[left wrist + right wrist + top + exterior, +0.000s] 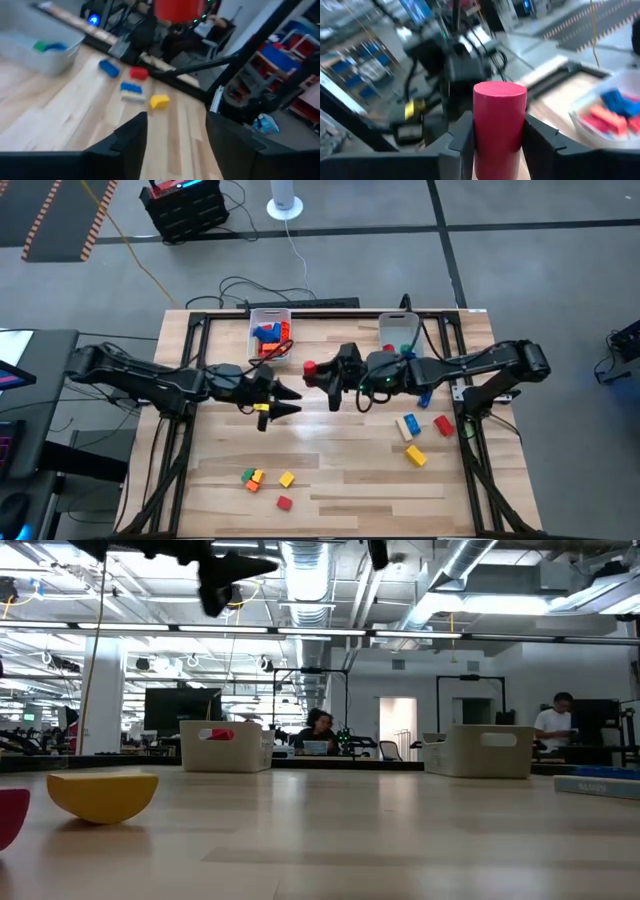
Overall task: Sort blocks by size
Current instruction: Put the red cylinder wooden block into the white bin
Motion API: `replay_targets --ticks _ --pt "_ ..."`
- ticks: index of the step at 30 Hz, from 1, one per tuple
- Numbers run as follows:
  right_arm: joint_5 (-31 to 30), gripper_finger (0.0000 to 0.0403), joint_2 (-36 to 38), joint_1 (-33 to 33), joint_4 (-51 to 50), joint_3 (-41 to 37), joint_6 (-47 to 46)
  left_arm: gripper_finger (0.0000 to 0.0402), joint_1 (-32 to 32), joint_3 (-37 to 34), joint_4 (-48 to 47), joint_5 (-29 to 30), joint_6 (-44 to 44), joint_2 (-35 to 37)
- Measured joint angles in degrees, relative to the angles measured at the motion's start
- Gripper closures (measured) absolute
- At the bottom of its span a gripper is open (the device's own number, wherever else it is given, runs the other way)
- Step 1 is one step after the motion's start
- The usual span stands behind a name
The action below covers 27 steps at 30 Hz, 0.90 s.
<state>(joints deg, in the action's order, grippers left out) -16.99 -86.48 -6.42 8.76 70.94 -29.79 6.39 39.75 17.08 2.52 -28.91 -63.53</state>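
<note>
- A red block (499,127), round like a short cylinder, is clamped between the two fingers of the right gripper (318,375), held in the air above the middle of the table (340,470).
- The left gripper (290,402) faces it from the other side, close but apart; its jaws stand open with nothing between them, and a small yellow piece (262,409) shows on that arm just behind the fingers.
- Loose blocks lie in two groups: a yellow, a blue-and-tan, a red and a blue one (412,442) near the right edge, and a green, orange, yellow and red cluster (265,483) near the front.
- The left clear bin (269,332) at the back holds blue and red blocks; the right clear bin (399,332) holds a green and a blue one.
</note>
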Motion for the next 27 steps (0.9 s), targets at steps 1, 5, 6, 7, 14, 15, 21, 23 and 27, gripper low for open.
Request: replay_targets --ticks 1,5,6,7,14,15,21,23,27 --pt "0.1 0.0254 0.0 0.2 1.2 0.0 0.3 0.0196 0.0 0.6 1.6 -0.4 0.7 -1.2" --pt "0.7 0.0254 0.0 0.2 2.7 0.0 0.5 0.0174 -0.2 3.9 4.6 -0.3 3.5 -5.1" --pt "1.3 0.0254 0.0 0.2 2.7 0.0 0.5 0.0172 -0.4 4.8 4.5 -0.1 4.3 -6.2" --pt "1.8 0.0254 0.0 0.1 2.7 0.0 0.5 0.0171 -0.7 5.9 4.4 0.0 4.9 -7.4" --pt "2.4 0.0254 0.0 -1.1 2.6 0.0 1.1 0.0171 -2.8 13.0 4.3 0.1 5.8 -13.7" --pt "2.3 0.0254 0.0 -1.3 2.5 0.0 1.2 0.0171 -3.0 13.9 4.3 0.1 5.8 -14.2" --pt "2.1 0.0254 0.0 -1.9 1.8 0.0 1.6 0.0188 -3.1 16.1 4.5 0.0 9.2 -14.4" --pt "2.1 0.0254 0.0 -1.8 1.8 0.0 1.8 0.0212 -3.1 16.2 4.3 0.4 9.2 -14.5" --pt "1.7 0.0254 0.0 -1.7 1.9 0.0 2.7 0.0283 -3.1 16.8 4.3 0.7 8.5 -14.5"
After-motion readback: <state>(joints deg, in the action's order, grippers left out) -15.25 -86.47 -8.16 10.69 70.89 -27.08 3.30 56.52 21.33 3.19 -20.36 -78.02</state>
